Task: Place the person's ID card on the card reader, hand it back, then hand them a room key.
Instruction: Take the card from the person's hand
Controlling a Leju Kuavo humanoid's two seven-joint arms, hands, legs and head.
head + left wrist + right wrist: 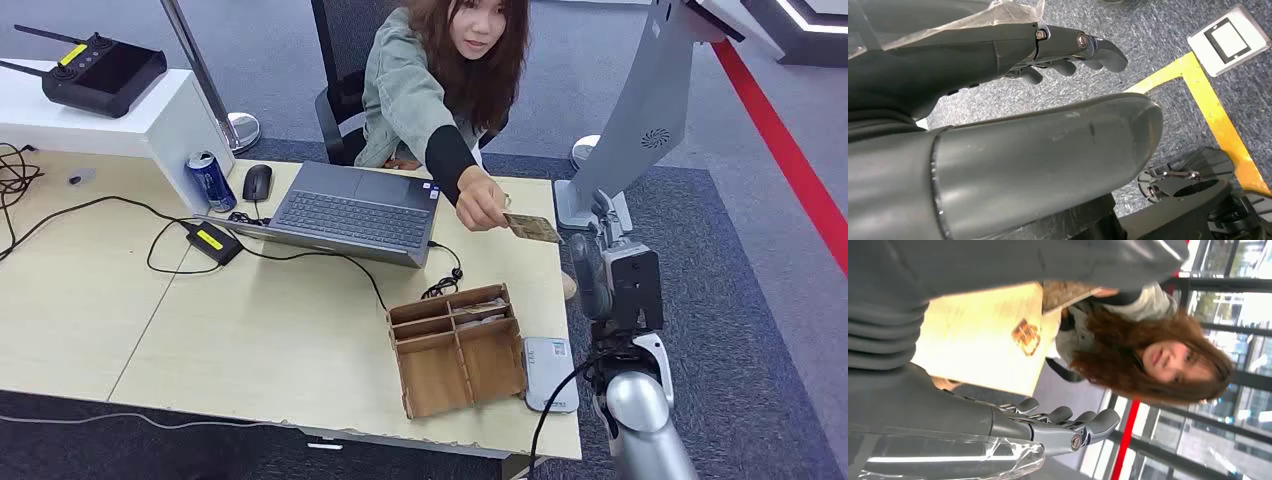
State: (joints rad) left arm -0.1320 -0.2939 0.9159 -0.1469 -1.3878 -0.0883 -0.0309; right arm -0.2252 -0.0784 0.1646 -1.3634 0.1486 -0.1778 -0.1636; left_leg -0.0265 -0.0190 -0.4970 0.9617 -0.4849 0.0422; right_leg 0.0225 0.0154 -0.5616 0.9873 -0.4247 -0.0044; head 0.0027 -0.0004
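Pale matt wood-grain desk (120, 300); raw brown plywood organizer box (457, 350); smooth grey metal laptop (350, 210); glossy silver arm (640, 410).

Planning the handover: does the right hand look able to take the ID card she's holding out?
Probably yes. The ID card is held out past the table edge toward the right hand, whose fingers are apart and hold nothing, with nothing between them.
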